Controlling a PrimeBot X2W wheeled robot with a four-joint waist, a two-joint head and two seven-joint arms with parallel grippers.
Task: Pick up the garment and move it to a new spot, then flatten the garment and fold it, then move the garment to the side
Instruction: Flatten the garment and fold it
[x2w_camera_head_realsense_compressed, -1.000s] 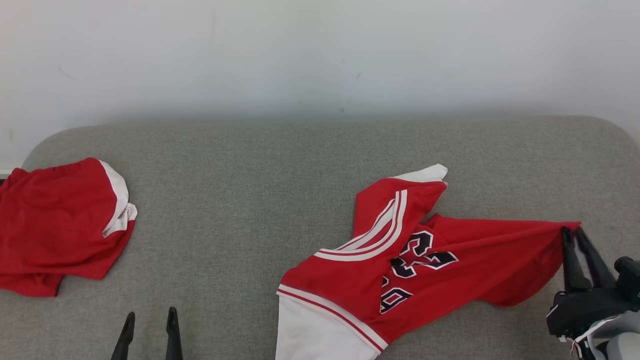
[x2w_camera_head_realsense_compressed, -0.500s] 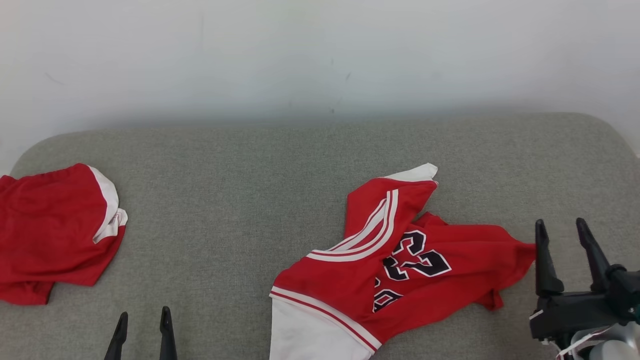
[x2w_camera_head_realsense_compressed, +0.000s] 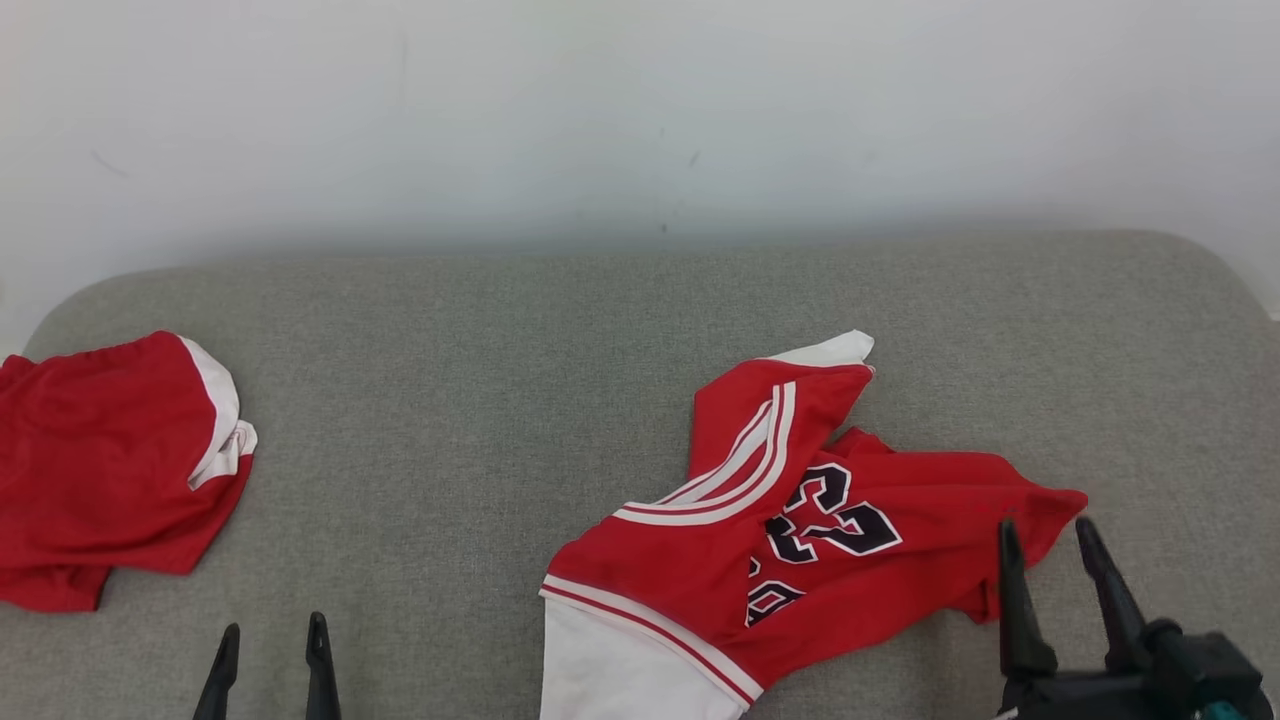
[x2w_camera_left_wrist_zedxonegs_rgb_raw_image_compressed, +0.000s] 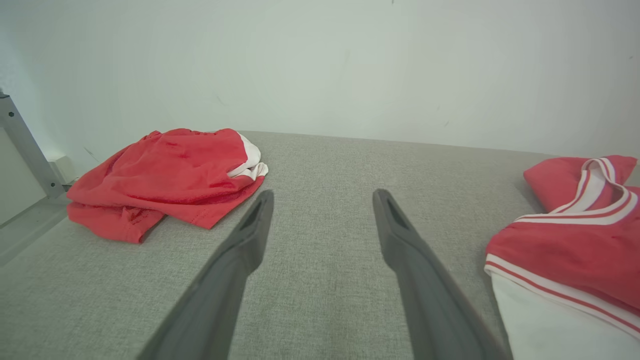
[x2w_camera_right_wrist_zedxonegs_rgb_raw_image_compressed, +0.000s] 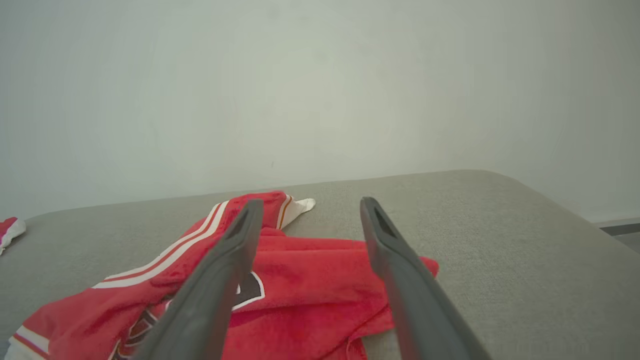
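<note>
Bare, lab-like test space: grey upholstered platform (x2w_camera_head_realsense_compressed: 450, 420) with rounded corners against a plain, scuffed white wall (x2w_camera_head_realsense_compressed: 640, 110).

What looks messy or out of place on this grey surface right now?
The red jersey lies crumpled at the right of the grey surface, one part folded over it, its black numbers creased and partly hidden. The second red garment at the left is bunched too. No damage shows.

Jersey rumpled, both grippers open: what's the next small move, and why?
Likely lower the open right gripper onto the jersey's right corner just ahead of it and close there: the jersey lies rumpled, its striped part folded over, and needs pulling flat.
</note>
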